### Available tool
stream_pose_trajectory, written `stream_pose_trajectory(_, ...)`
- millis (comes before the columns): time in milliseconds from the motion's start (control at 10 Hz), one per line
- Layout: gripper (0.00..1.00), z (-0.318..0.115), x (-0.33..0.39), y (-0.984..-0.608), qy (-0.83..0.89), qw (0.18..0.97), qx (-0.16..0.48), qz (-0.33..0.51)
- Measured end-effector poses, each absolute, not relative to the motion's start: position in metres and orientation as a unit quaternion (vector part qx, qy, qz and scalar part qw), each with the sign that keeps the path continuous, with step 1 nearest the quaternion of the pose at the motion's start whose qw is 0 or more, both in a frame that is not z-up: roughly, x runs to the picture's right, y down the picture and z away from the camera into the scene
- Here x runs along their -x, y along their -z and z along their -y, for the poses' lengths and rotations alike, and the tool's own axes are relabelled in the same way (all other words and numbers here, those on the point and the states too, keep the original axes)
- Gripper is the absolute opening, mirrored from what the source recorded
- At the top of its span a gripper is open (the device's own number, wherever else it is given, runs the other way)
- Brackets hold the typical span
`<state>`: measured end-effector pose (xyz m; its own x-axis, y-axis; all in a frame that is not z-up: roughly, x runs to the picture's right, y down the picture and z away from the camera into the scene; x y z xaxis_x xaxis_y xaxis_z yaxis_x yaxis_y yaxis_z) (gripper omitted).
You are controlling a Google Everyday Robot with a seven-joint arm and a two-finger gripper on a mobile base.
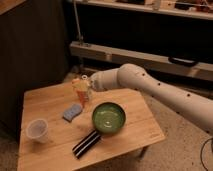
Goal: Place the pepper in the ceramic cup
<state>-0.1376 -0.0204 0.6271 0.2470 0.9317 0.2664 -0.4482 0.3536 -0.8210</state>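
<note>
My gripper [81, 85] is above the back middle of the wooden table [55, 152], shut on the pepper [81, 96]. The pepper is small, orange-red and hangs point down from the fingers, above the table top. The ceramic cup [37, 131] is pale and has no handle. It stands upright near the table's front left, well left of and nearer than the gripper. The arm reaches in from the right.
A green pan [108, 118] with a dark handle [86, 144] sits right of centre. A blue-grey sponge [72, 111] lies below the gripper, between it and the cup. A small white shaker [90, 93] stands just behind the pepper. A dark cabinet is at the left.
</note>
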Motion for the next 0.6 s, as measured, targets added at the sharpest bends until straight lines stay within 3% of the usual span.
stream_pose_trajectory(600,0.1,-0.007,0.22,-0.595,-0.384,0.724,0.354,0.451)
